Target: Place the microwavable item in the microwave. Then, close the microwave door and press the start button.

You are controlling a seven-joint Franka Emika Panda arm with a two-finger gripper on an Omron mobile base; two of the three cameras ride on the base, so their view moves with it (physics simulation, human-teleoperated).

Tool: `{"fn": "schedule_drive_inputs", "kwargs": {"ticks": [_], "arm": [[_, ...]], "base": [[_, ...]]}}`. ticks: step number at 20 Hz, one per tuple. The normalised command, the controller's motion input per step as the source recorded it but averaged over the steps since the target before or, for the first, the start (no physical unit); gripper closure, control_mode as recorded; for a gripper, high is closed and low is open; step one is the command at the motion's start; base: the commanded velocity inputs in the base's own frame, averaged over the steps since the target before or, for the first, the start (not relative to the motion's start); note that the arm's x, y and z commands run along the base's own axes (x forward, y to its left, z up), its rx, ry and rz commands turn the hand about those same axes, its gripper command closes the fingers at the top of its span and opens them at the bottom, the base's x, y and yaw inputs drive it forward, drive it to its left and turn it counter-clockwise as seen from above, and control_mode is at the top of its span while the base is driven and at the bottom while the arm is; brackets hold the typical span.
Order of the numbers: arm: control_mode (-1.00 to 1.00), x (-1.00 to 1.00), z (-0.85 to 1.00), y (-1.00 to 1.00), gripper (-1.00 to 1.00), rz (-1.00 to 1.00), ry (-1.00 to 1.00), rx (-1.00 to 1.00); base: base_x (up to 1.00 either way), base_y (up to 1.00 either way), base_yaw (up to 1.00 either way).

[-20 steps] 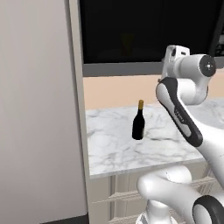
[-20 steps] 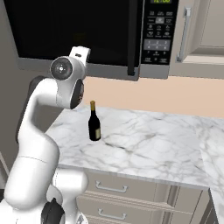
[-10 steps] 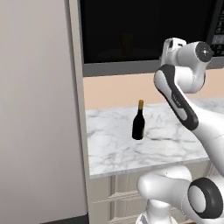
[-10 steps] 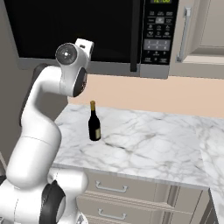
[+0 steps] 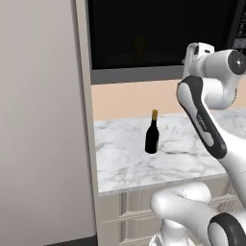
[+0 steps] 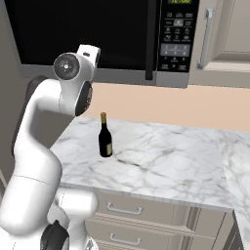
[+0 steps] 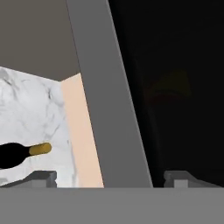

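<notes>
Up went the arm, and the hand now sits by the microwave door
Left base view: the yellow cup point(image 5: 139, 48) shows dimly behind the microwave door point(image 5: 158, 33), up and left of the hand; the wine bottle point(image 5: 152, 133) stands mid-counter. Right base view: the button panel point(image 6: 177, 36) lies far right of the hand. Hand view: gripper point(image 7: 109, 177) wide open, holding nothing, cup point(image 7: 173, 83) ahead behind glass
</notes>
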Motion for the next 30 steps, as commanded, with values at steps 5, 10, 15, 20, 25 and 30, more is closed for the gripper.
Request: {"fn": "schedule_drive_inputs", "kwargs": {"ticks": [5,10,15,20,25,30], "arm": [[-1.0,-1.0,0.01,-0.38,-1.0,-0.01,-0.2,0.04],[-1.0,-0.99,0.03,-0.94,-1.0,-0.07,-0.03,0.15],[-1.0,-0.6,0.04,-1.0,-1.0,-0.04,0.02,0.22],[-1.0,-0.06,0.03,-1.0,-1.0,0.0,0.01,0.18],[-1.0,0.19,0.0,-0.68,-1.0,0.02,0.0,0.09],[-1.0,0.43,0.01,-0.3,-1.0,0.09,0.0,0.02]], "base": [[0.0,0.0,0.0],[0.0,0.0,0.0],[0.0,0.0,0.0],[0.0,0.0,0.0],[0.0,0.0,0.0],[0.0,0.0,0.0]]}}
